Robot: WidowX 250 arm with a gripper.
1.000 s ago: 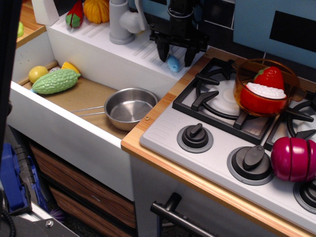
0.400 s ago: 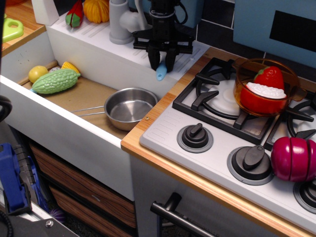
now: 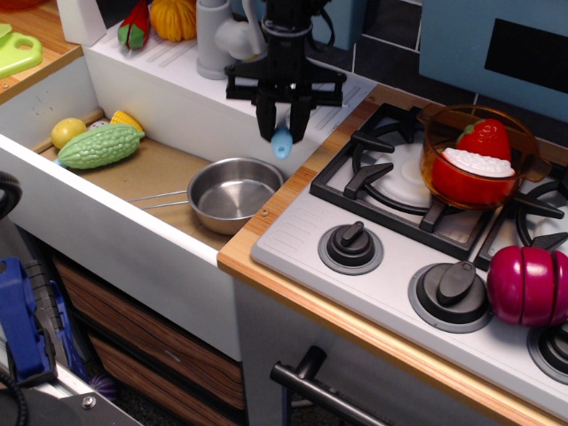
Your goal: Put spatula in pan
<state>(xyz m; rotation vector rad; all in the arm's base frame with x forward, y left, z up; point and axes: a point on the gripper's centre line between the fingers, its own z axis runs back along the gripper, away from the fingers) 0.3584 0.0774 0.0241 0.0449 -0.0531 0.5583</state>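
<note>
Fingers (image 3: 282,124) clamped on spatula (image 3: 282,142) | blue handle hangs below | pan (image 3: 232,195) lower left, apart

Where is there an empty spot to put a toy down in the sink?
The brown sink floor is bare between the green gourd and the pan, and the pan itself is empty. The far left corner is crowded with the gourd, lemon and corn. The pincer hangs over the pan's far rim.
</note>
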